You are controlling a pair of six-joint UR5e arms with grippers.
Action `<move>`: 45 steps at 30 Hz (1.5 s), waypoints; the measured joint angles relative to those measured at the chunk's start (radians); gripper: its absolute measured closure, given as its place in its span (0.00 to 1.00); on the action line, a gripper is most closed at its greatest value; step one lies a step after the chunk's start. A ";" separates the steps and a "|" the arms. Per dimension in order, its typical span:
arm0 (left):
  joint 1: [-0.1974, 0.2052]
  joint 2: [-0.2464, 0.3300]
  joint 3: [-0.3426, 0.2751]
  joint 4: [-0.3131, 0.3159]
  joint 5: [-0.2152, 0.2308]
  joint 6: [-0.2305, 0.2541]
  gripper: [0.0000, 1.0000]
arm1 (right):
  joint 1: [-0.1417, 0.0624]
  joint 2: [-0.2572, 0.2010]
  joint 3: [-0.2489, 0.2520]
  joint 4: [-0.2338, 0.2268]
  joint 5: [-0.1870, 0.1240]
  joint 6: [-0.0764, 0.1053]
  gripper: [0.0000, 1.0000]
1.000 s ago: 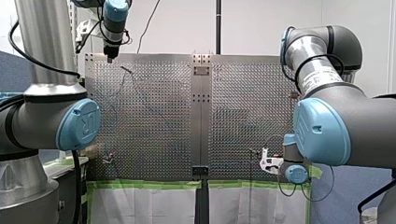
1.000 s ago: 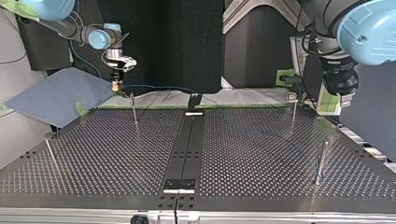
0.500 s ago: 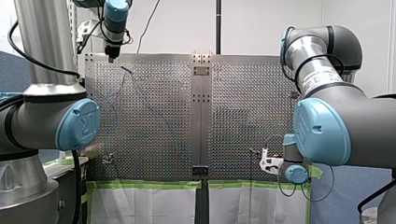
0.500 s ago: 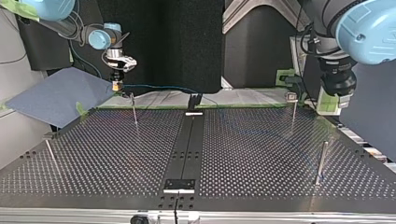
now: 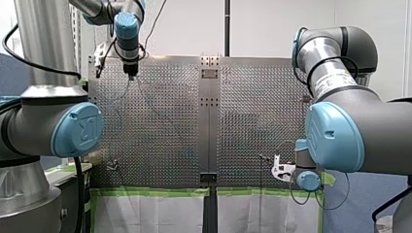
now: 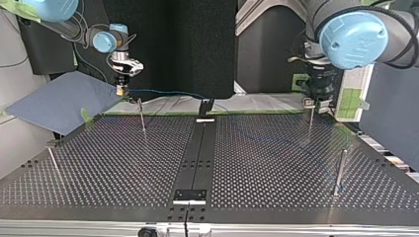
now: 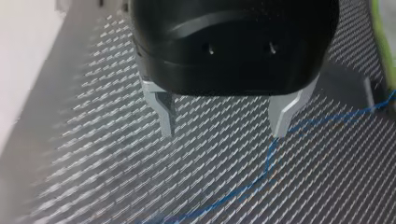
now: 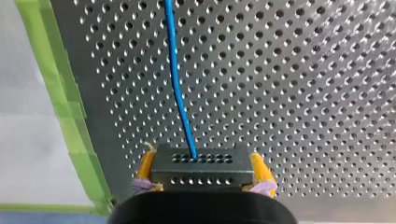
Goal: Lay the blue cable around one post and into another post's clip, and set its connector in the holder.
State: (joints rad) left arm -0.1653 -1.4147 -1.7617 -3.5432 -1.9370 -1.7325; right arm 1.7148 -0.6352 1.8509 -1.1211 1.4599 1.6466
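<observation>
My right fingers pinch the connector of the blue cable; my left fingers hang spread over the counter.

The place is a robotics lab, laid out as a test cell. Two industrial arms with pale blue joint caps flank a perforated metal counter made of two plates joined along a middle strip. Thin metal posts stand in its holes. Green tape marks the counter's edge. A black backdrop closes one side and a bare white wall the other.
</observation>
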 joint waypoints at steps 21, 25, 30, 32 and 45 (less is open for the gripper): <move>-0.174 -0.173 -0.174 0.174 0.005 -0.086 0.01 | 0.000 -0.001 0.000 0.046 0.026 -0.050 1.00; -0.205 -0.204 -0.189 0.205 0.026 -0.088 0.01 | 0.001 -0.001 0.000 0.049 0.027 -0.057 1.00; -0.249 -0.248 -0.159 0.249 0.034 -0.093 0.01 | 0.001 -0.001 0.000 0.048 0.025 -0.057 1.00; -0.267 -0.266 -0.142 0.267 0.025 -0.094 0.01 | 0.000 -0.001 0.000 0.047 0.021 -0.056 1.00; -0.371 -0.370 -0.039 0.371 -0.010 -0.105 0.01 | -0.007 -0.001 0.001 0.069 0.004 -0.065 1.00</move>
State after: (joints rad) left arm -0.5359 -1.7843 -1.8011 -3.1726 -1.9470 -1.8371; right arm 1.7083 -0.6361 1.8523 -1.0522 1.4643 1.5819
